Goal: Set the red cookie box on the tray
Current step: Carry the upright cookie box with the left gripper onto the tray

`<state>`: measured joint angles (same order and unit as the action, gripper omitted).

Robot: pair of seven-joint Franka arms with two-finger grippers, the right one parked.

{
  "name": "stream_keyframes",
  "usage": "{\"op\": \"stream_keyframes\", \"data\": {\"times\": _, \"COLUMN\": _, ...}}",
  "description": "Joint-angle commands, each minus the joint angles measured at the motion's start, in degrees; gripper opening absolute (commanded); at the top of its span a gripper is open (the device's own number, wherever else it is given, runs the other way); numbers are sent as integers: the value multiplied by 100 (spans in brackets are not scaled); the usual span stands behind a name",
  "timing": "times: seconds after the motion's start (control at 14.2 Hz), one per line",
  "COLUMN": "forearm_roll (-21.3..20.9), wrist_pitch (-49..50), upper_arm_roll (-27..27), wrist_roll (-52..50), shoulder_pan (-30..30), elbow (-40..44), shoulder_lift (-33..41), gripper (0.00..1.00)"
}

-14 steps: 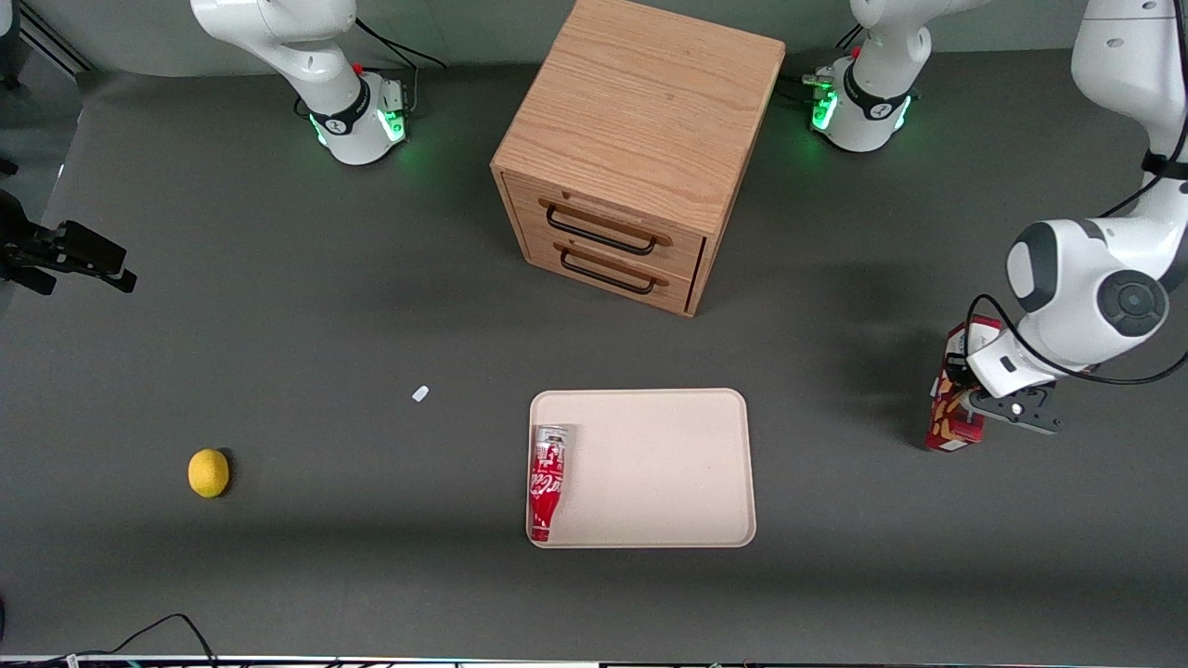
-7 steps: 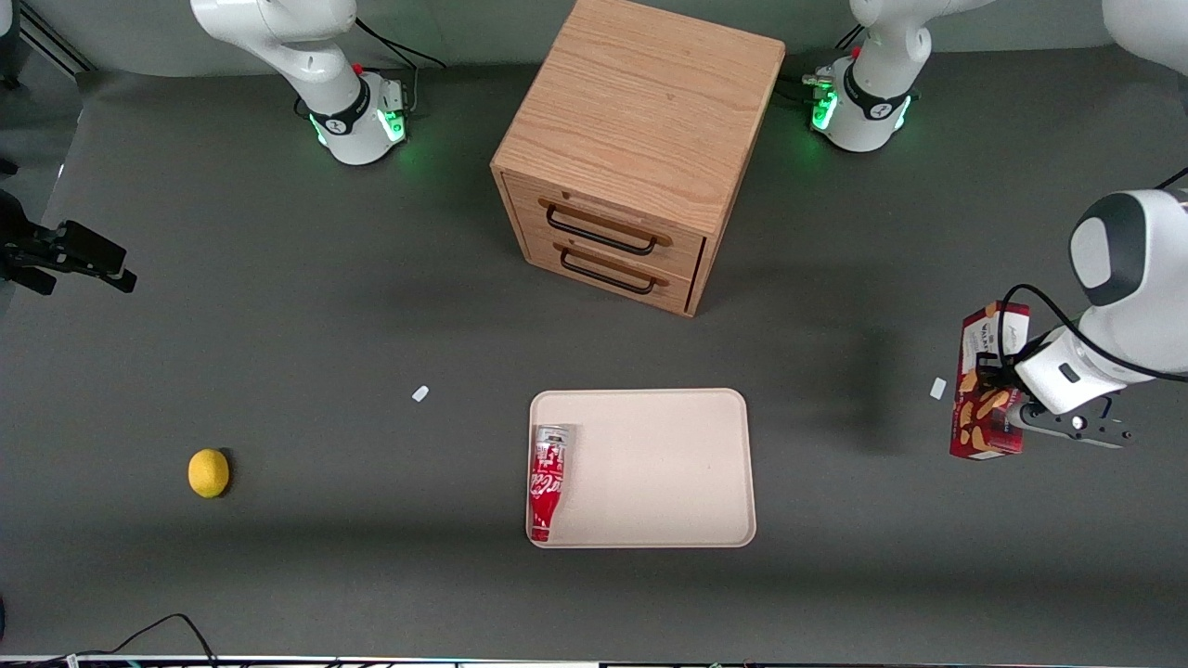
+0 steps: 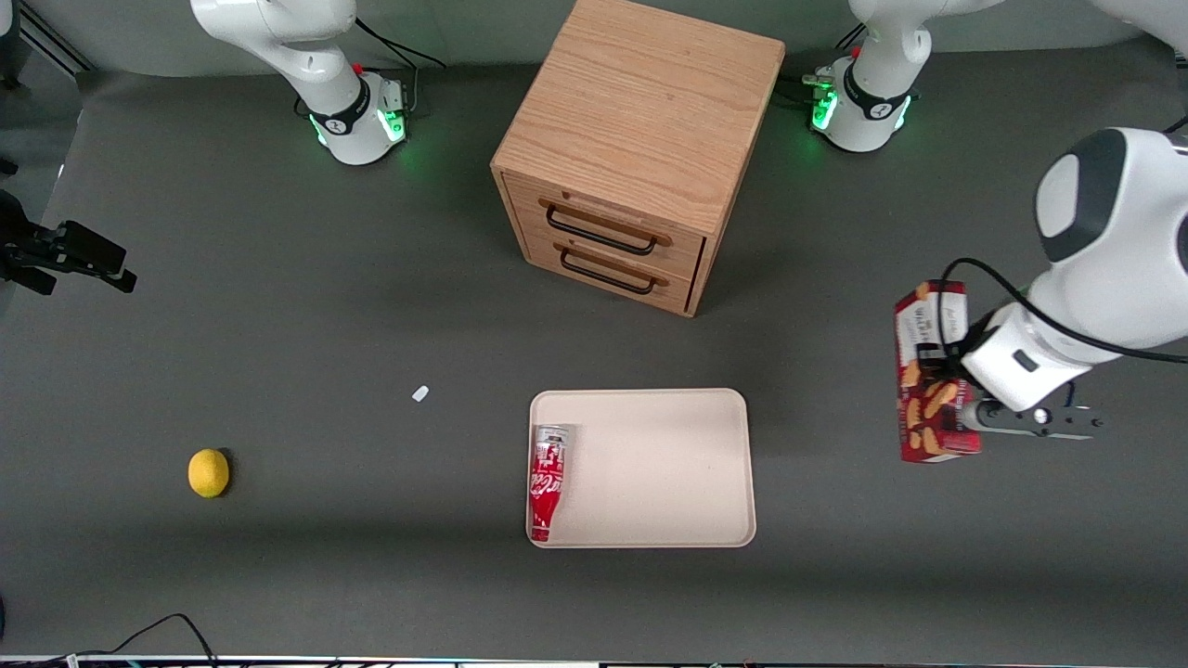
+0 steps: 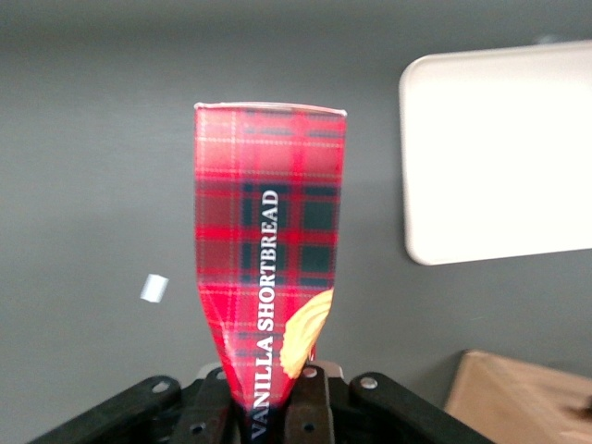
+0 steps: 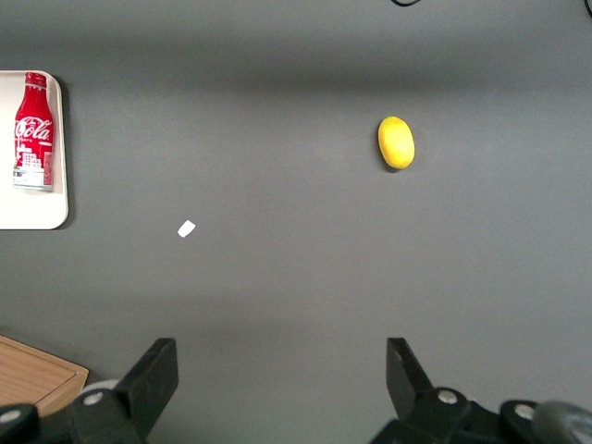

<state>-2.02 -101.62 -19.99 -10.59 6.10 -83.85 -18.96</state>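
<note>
Slim dark-red cardboard cookie box [image 3: 930, 371] held up in the air, pinched tight around its middle by the left arm's gripper [image 4: 268, 402], well off toward the working arm's end from the flat beige tray [image 3: 682, 468]. Probably light, thin walls, easy to squash. Lots of bare tray beside the red cola bottle [image 3: 547, 482]

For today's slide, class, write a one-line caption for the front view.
Left arm's gripper holds the red cookie box above the table, toward the working arm's end, with the tray and its cola bottle waiting.
</note>
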Motion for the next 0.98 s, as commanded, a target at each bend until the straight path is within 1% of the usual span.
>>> {"op": "stream_keyframes", "data": {"times": 0.0, "forearm_roll": 185, "wrist_pitch": 134, "upper_arm_roll": -5, "wrist_roll": -767, "shoulder_pan": -459, "elbow": 798, "shoulder_lift": -651, "gripper": 0}}
{"op": "stream_keyframes", "data": {"times": 0.14, "forearm_roll": 133, "wrist_pitch": 3, "upper_arm_roll": -5, "wrist_roll": -1207, "shoulder_pan": -915, "elbow": 1202, "shoulder_lift": -1204, "gripper": 0}}
{"op": "stream_keyframes", "data": {"times": 0.21, "forearm_roll": 63, "wrist_pitch": -129, "upper_arm_roll": 4, "wrist_roll": -1383, "shoulder_pan": -1109, "elbow": 1265, "shoulder_lift": -1416, "gripper": 0}}
{"op": "stream_keyframes", "data": {"times": 0.28, "forearm_roll": -95, "wrist_pitch": -374, "upper_arm_roll": 4, "wrist_roll": -1489, "shoulder_pan": -1207, "elbow": 1266, "shoulder_lift": -1575, "gripper": 0}}
{"op": "stream_keyframes", "data": {"times": 0.42, "forearm_roll": -254, "wrist_pitch": -726, "upper_arm_roll": 22, "wrist_roll": -1490, "shoulder_pan": -1382, "elbow": 1266, "shoulder_lift": -1900, "gripper": 0}}
{"op": "stream_keyframes", "data": {"times": 0.49, "forearm_roll": -420, "wrist_pitch": -910, "upper_arm_roll": 39, "wrist_roll": -1508, "shoulder_pan": -1496, "elbow": 1266, "shoulder_lift": -2058, "gripper": 0}}
{"op": "stream_keyframes", "data": {"times": 0.63, "forearm_roll": -649, "wrist_pitch": -1262, "upper_arm_roll": 57, "wrist_roll": -1761, "shoulder_pan": -1603, "elbow": 1257, "shoulder_lift": -2322, "gripper": 0}}
{"op": "stream_keyframes", "data": {"times": 0.77, "forearm_roll": -729, "wrist_pitch": -1544, "upper_arm_roll": 83, "wrist_roll": -1807, "shoulder_pan": -1638, "elbow": 1257, "shoulder_lift": -2524, "gripper": 0}}
{"op": "stream_keyframes", "data": {"times": 0.91, "forearm_roll": -738, "wrist_pitch": -1781, "upper_arm_roll": 267, "wrist_roll": -1815, "shoulder_pan": -1787, "elbow": 1257, "shoulder_lift": -2718, "gripper": 0}}
